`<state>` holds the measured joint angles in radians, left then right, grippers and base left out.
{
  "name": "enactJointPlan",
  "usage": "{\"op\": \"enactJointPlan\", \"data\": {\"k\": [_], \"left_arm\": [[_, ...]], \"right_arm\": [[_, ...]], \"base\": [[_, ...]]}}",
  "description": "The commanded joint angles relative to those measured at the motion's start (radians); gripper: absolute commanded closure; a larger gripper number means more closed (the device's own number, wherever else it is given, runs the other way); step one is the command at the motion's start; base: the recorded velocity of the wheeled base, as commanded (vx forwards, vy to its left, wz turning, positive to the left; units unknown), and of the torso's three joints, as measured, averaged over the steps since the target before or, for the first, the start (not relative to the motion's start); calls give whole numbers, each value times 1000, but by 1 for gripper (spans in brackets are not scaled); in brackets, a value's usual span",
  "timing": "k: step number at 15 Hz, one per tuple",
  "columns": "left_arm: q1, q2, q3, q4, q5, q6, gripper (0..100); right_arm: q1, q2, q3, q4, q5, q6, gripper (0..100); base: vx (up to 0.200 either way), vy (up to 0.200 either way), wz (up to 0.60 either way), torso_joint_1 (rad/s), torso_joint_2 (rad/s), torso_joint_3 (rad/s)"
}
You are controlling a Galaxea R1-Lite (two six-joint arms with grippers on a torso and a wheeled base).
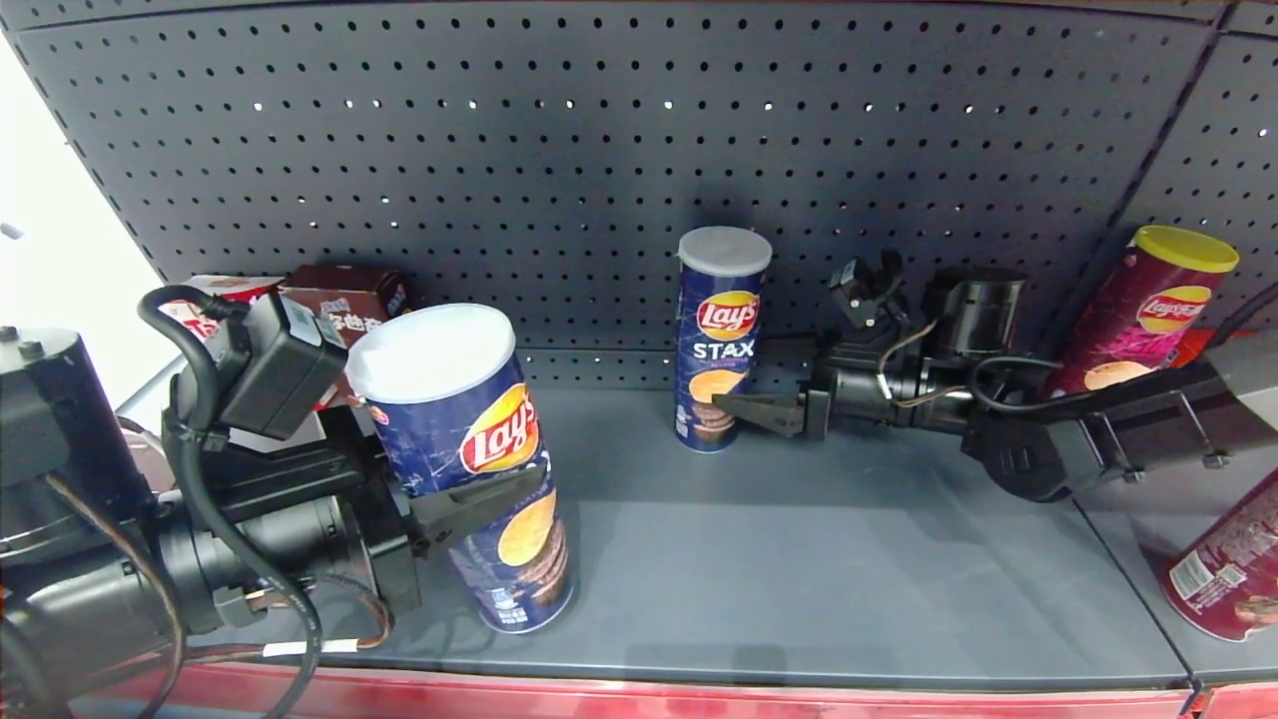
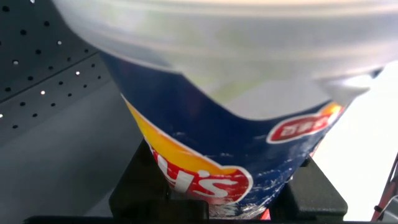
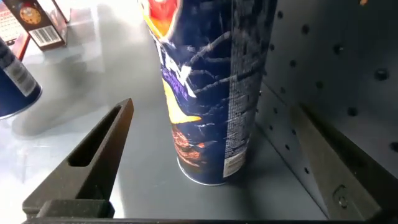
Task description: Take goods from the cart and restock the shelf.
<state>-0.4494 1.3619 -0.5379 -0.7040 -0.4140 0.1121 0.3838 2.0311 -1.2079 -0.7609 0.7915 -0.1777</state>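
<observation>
left gripper (image 1: 477,499) is clamped on the held can (image 1: 454,429) at mid-body, below the lid. The grip is low enough to steady the tall tube, and the can is tilted off upright. The held can is well out from the pegboard (image 1: 599,150), near the front lip of the shelf (image 1: 799,559). My read: a carry-in toward a slot nearer the pegboard

right gripper (image 3: 211,112) is open, fingers spread either side of the back can (image 1: 721,340). The right wrist view shows a gap on both sides, no contact. The back can stands upright just off the pegboard, lid on. Looks like a grasp being lined up, fingers wide so they can close on it (judgement)

magenta can (image 1: 1148,310) sits close to the pegboard in the next bay. brown box (image 1: 339,295) is near the pegboard, behind the left arm

hard to make out:
- whether the held can's base touches the shelf or hangs just above it: can't tell
- left wrist view cuts the held can off at the jaws, so the base is hidden
- head view: the far finger of each gripper is hidden behind its can
- dark red can (image 1: 1228,569) is far out from the pegboard and cut off by the frame edge; lying or leaning, unclear
</observation>
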Motion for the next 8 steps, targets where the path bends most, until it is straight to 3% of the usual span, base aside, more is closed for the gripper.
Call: {"op": "enactJointPlan", "data": {"k": [1,8], "left_arm": [[0,2,-7,0,1,0,100],[1,2,-10,0,3,0,100]], "right_arm": [[7,32,-13,0,12,0,0],[35,97,-71,-2,17,0,0]], "base": [[0,0,0,0,0,0],[0,0,0,0,0,0]]}}
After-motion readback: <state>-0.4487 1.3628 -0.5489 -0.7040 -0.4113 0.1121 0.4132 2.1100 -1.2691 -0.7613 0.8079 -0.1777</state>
